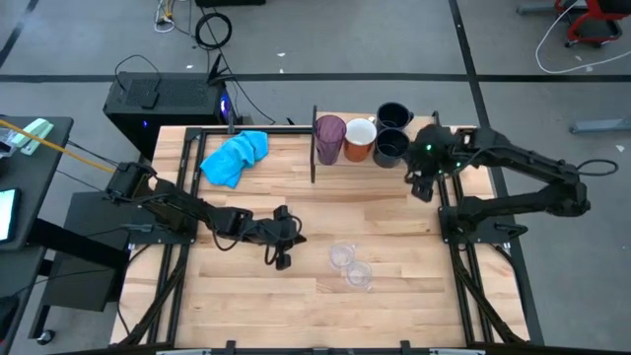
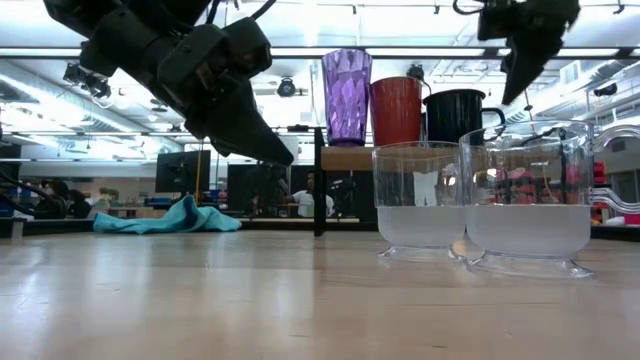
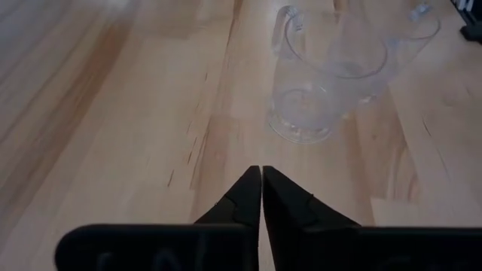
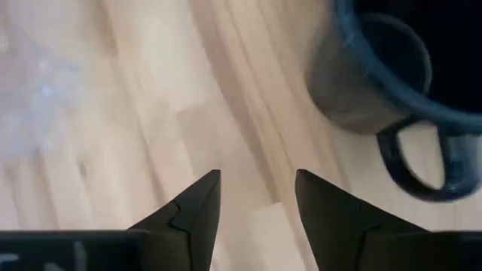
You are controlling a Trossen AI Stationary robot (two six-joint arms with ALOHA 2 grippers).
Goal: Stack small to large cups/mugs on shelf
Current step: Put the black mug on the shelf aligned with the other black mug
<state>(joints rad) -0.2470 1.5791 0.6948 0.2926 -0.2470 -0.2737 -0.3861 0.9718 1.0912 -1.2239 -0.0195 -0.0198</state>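
Left fingers [image 3: 261, 197] pressed together, empty, low over the surface [image 1: 296, 296] just short of two clear cups [image 1: 350, 264] standing mid-surface. Right fingers [image 4: 256, 197] parted, empty, beside the black mug [image 1: 391, 147] on the shelf [image 1: 394, 133]. Cups look light, thin-walled, slippery; grip across the rim, gently.

On the worktop [image 1: 246, 286] the shelf [image 1: 394, 166] sits at the far edge, carrying a row: tumbler [image 1: 329, 139] leftmost, then a mug [image 1: 359, 139], then two mugs [image 1: 391, 146] one behind the other. The cloth [image 1: 235, 157] lies left of the shelf. Two cups [image 1: 350, 264] stand side by side near the worktop's middle, well before the shelf.
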